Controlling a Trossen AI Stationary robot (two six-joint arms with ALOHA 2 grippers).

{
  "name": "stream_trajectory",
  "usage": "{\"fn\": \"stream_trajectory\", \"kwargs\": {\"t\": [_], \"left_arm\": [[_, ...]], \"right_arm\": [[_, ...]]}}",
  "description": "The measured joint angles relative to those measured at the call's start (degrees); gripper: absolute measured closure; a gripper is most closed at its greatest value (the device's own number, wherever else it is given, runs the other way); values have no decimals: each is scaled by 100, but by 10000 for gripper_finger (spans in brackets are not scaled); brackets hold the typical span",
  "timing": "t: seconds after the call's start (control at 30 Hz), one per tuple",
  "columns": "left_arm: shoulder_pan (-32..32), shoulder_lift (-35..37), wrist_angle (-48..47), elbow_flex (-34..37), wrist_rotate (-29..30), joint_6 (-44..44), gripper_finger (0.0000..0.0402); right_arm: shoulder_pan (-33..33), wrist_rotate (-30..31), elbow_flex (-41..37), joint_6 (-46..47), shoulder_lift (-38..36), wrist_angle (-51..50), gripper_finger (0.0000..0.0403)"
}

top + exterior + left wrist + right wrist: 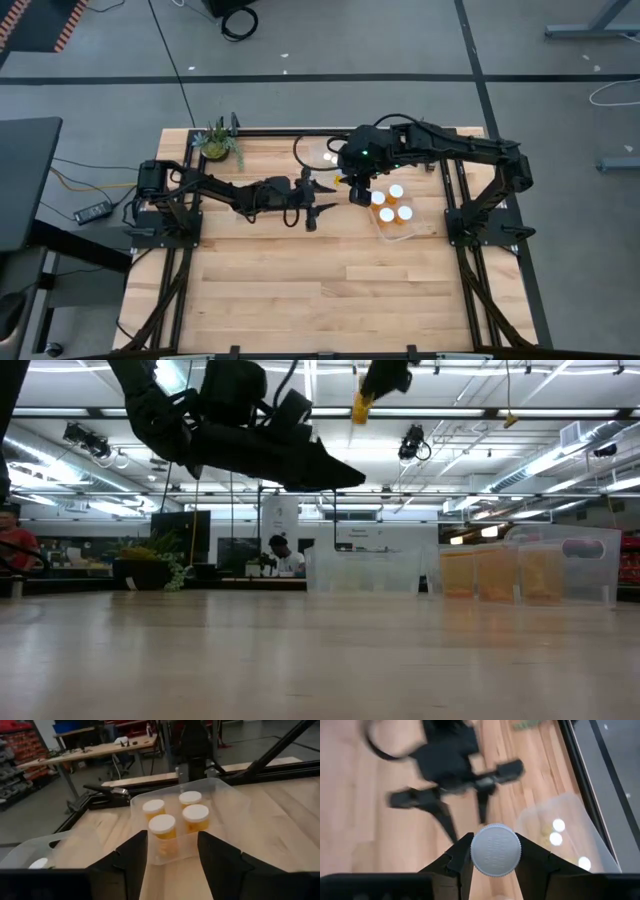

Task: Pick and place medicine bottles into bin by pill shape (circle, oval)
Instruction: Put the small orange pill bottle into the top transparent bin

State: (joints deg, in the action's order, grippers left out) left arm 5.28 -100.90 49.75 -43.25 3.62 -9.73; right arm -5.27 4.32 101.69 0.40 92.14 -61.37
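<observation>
Pale wood table (300,290), workshop behind; right gripper (495,857) clamps bottle (495,849); left gripper (172,852) spread, empty.

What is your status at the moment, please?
Right gripper shut on a bottle, raised. Left gripper open, empty. Four bottles in bin.

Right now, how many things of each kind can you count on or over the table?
Medicine bottles: 8 showing (4 in one bin, 3 caps in the other, 1 in the right gripper)
Clear bins: 2
Potted plant: 1
Total: 11
</observation>
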Motion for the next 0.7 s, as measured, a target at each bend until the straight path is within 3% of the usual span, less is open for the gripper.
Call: {"fn": "stream_trajectory", "kwargs": {"t": [0.33,0.7], "left_arm": [[109,239,596,611,1,8,243],[142,1626,624,1532,0,-36,246]], "right_arm": [[-701,-25,-763,-121,7,431,271],[-1170,-189,-1146,-256,7,1152,271]]}}
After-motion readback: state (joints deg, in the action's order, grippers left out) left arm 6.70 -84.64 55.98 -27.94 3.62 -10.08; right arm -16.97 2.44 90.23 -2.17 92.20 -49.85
